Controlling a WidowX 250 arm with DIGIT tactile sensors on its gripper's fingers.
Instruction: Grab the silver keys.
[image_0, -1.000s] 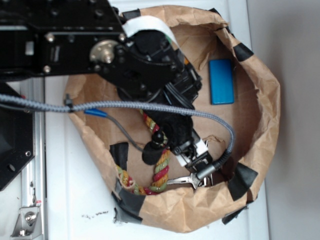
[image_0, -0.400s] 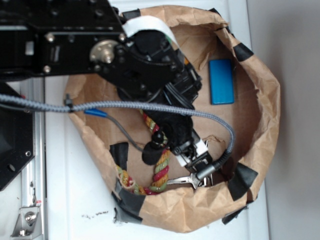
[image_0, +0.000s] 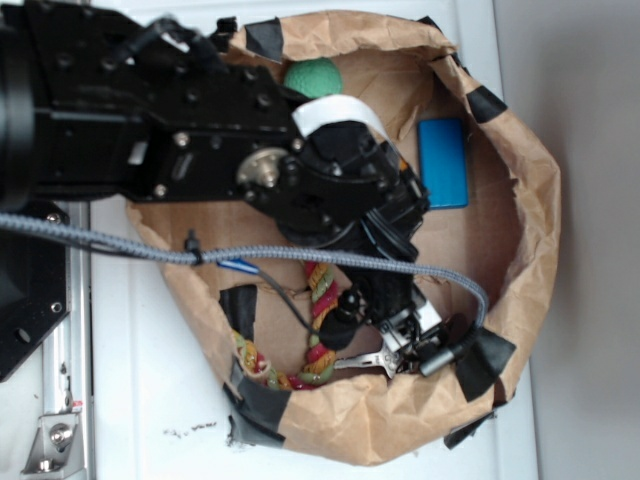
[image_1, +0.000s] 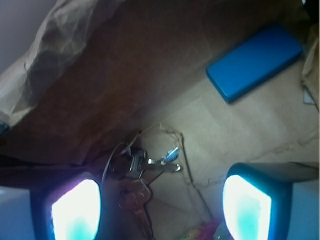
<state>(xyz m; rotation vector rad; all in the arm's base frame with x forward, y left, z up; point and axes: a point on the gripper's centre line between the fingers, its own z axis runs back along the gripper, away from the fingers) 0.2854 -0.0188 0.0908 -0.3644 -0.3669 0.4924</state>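
The silver keys (image_1: 142, 167) lie in a small bunch on the brown paper floor, hard against the paper wall; one thin key (image_0: 362, 361) sticks out to the left in the exterior view. My gripper (image_1: 160, 210) is open and hangs just above them. In the wrist view the keys sit between the two glowing pads (image_1: 75, 210), closer to the left one and a little ahead of it. From outside, the gripper (image_0: 415, 343) is low in the bag's front right corner, its black body covering part of the bunch.
The crumpled brown paper bag wall (image_0: 530, 190) rings everything and rises close beside the keys. A blue block (image_0: 443, 162) (image_1: 255, 62) lies at the back right, a green ball (image_0: 312, 78) at the back. A multicoloured rope (image_0: 320, 345) runs left of the keys. A grey cable (image_0: 300, 255) crosses the bag.
The arm has swung right and forward, uncovering the green ball. The gripper has shifted slightly right and down toward the bag's corner by the keys.
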